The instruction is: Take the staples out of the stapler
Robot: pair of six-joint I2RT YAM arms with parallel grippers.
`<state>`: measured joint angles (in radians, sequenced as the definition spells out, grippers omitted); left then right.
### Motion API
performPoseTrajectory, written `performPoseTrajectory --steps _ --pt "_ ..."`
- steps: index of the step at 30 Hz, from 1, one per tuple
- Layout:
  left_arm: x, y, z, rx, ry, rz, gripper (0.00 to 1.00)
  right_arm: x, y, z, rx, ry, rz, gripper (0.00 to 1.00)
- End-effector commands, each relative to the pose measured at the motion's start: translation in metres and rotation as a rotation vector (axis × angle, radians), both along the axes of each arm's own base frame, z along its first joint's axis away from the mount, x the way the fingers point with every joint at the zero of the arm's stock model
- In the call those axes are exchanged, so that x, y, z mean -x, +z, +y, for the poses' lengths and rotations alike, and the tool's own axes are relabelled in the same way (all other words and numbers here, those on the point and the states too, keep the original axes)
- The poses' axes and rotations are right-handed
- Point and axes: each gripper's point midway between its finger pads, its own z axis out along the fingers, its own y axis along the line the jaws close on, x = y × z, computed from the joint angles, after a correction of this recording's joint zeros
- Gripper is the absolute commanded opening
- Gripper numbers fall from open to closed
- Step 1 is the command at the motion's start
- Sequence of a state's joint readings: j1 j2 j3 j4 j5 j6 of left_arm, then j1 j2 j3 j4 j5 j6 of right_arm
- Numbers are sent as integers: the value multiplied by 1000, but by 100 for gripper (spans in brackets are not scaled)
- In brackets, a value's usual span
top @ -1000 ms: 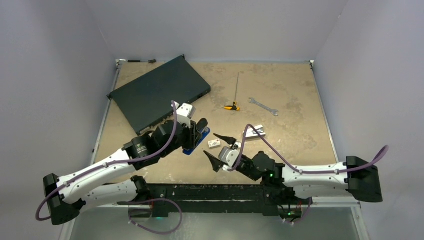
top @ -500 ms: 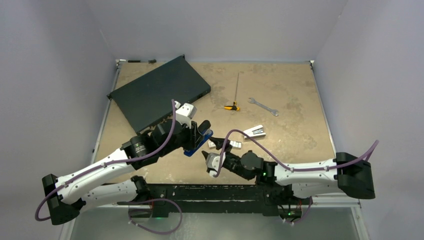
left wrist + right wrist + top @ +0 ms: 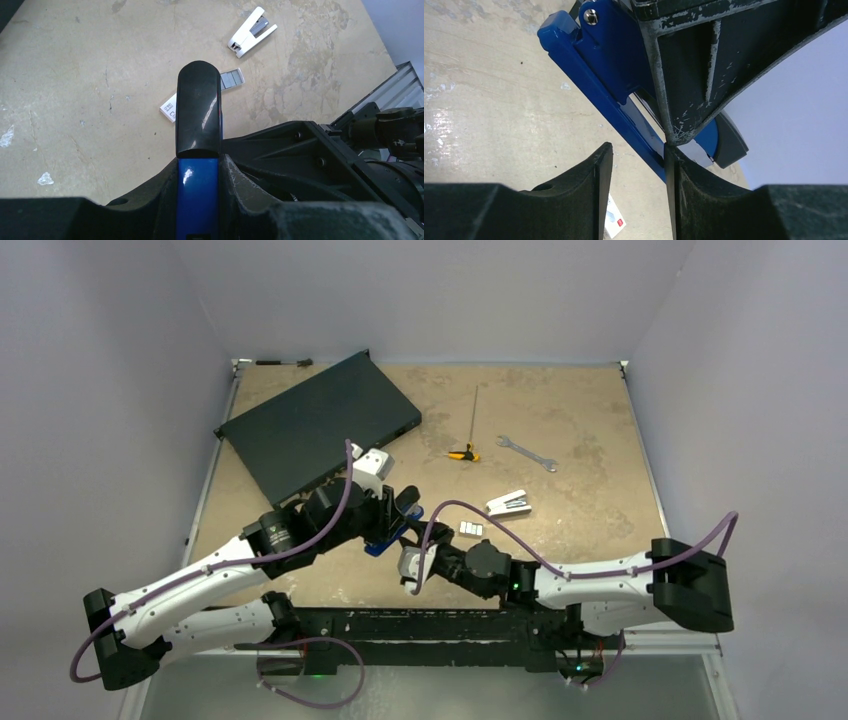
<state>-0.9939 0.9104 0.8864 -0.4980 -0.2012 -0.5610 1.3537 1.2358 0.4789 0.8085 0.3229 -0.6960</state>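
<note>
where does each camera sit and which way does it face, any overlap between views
Top external: fixed above and behind the arm bases, looking down on the table; both arms show.
Left wrist: on the left arm, looking forward and down over the left gripper, clamped on the blue stapler; its fingers show.
Right wrist: low, looking past the open right gripper at the stapler's blue base; its fingers show.
Shared: both wrist views show the stapler and the small white box.

Half of the small white box behind the stapler, label perhaps unreadable.
</note>
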Motion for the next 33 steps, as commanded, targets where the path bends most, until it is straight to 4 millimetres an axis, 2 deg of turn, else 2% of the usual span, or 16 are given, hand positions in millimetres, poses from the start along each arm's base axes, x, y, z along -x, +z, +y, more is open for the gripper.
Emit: performPoseTrajectory --steps 1,10,15,16,17,18,21,27,31,33 --pt "-4 69 -17 199 -22 -96 0 -3 11 8 -51 -10 18 43" --pt "2 85 -21 256 -57 -98 0 -19 4 11 -65 -72 4 34" --pt "4 93 -20 286 -53 -105 0 -20 -5 18 -51 -56 50 19" --pt "3 95 -20 295 -48 -108 0 -19 -6 20 -66 -51 73 14" --pt "3 97 -19 301 -43 -112 0 -17 -5 21 -97 -48 99 4" --pt "3 100 -18 314 -38 -119 0 -16 -4 21 -135 -51 130 0" --pt "0 107 -13 356 -9 -150 0 -11 3 22 -244 -31 194 0" --pt "-8 103 -6 434 59 -198 0 7 16 36 -447 47 408 0" --pt "-18 103 5 537 142 -269 0 10 15 49 -599 55 590 0" --pt "-25 95 13 567 196 -300 0 11 13 56 -650 53 666 0"
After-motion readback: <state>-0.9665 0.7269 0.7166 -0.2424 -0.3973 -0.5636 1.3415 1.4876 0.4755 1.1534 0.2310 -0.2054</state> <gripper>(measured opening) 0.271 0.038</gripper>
